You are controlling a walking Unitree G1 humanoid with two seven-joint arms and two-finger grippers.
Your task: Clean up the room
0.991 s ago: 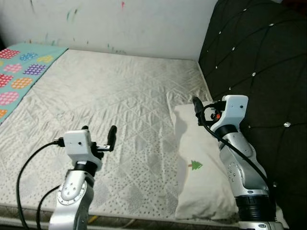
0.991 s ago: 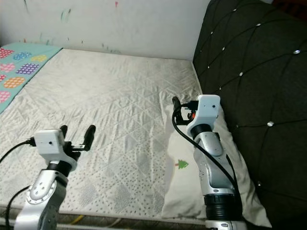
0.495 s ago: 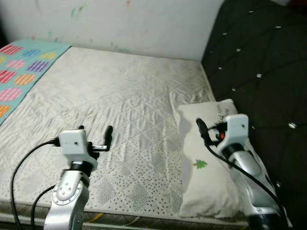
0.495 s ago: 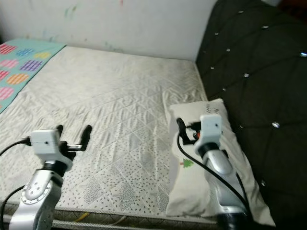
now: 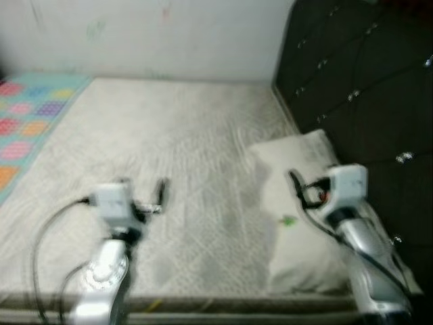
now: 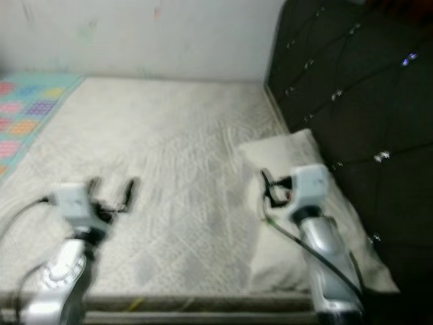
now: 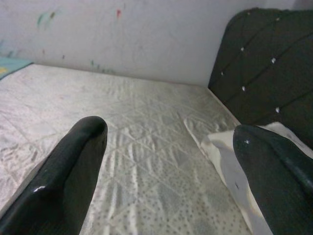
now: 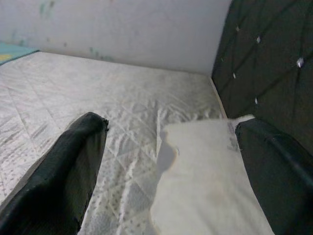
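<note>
Quilted white mattress [image 5: 169, 149] carries 1 pillow [image 5: 298, 203] beside dark headboard [image 5: 358, 88].

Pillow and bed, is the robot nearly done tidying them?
Looks partly done: the pillow already lies by the dark headboard. Nothing is in hand: the left gripper and right gripper both hover open above the bed. The colourful blanket at the mattress edge may still need straightening.

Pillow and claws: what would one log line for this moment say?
pillow: on bed, by headboard | left claw: open | right claw: open above pillow
</note>
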